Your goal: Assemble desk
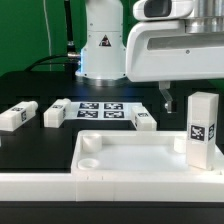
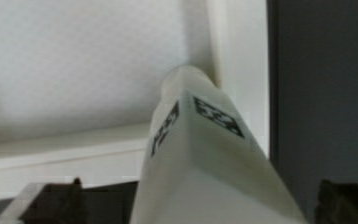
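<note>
Gripper (image 2: 194, 198): jaws spread wide, gripping nothing; hangs directly above the upright leg.
Fingertips (image 2: 55, 195): dark, one on each side of the leg in the wrist view, with a visible gap on both sides.
Upright leg (image 1: 203, 130): white block, tag facing the exterior camera; stands on end at the exterior view's right end of the desk top. Whether its foot sits in a socket cannot be told.
Desk top (image 1: 140, 155): white rimmed tray, lying flat under the gripper, open side up.
Corner socket (image 1: 88, 157): round, at the tray's near corner on the exterior view's left; nothing in it.
Third loose leg (image 1: 145, 120): lies just behind the tray's far rim, near the gripper's visible finger but apart from it.
Marker board (image 1: 100, 107): flat on the table behind the tray.
Second loose leg (image 1: 55, 113): lies just beside the marker board, on the exterior view's left.
First loose leg (image 1: 17, 116): further left again, well apart from the tray.
Long white rail (image 1: 40, 185): runs along the front, against the tray's near side.
Table (image 1: 40, 140): black.
Robot base (image 1: 100, 45): white, behind the marker board.
</note>
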### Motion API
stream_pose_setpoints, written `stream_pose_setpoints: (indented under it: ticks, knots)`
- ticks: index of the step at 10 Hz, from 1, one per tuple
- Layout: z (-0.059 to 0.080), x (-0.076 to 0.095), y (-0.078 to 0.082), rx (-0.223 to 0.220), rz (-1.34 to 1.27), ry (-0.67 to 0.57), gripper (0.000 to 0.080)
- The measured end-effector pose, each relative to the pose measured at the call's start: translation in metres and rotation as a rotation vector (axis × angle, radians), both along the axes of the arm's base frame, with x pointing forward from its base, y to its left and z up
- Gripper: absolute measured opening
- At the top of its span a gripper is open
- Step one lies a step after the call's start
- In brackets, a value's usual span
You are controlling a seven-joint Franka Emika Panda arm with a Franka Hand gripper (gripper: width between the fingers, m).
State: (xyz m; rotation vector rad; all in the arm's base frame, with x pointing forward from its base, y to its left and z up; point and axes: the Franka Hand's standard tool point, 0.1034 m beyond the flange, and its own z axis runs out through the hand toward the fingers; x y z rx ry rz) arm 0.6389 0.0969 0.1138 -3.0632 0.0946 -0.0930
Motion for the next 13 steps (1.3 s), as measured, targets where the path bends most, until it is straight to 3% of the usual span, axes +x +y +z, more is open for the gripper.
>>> stream_pose_setpoints:
  ticks: [9,11,12,13]
  knots:
    - [-0.0004,0.0005,-0.0013,-0.049,0.553,-0.040,0.0648]
    - [-0.0006,0.0002,-0.0011,-0.046,0.524,-0.038,0.0393]
    - [-0.0007,0.0000,-0.0008,-0.045,0.519,-0.037,0.0393]
    - [-0.0008,0.0000,-0.0011,-0.044,0.500,-0.035,0.0288]
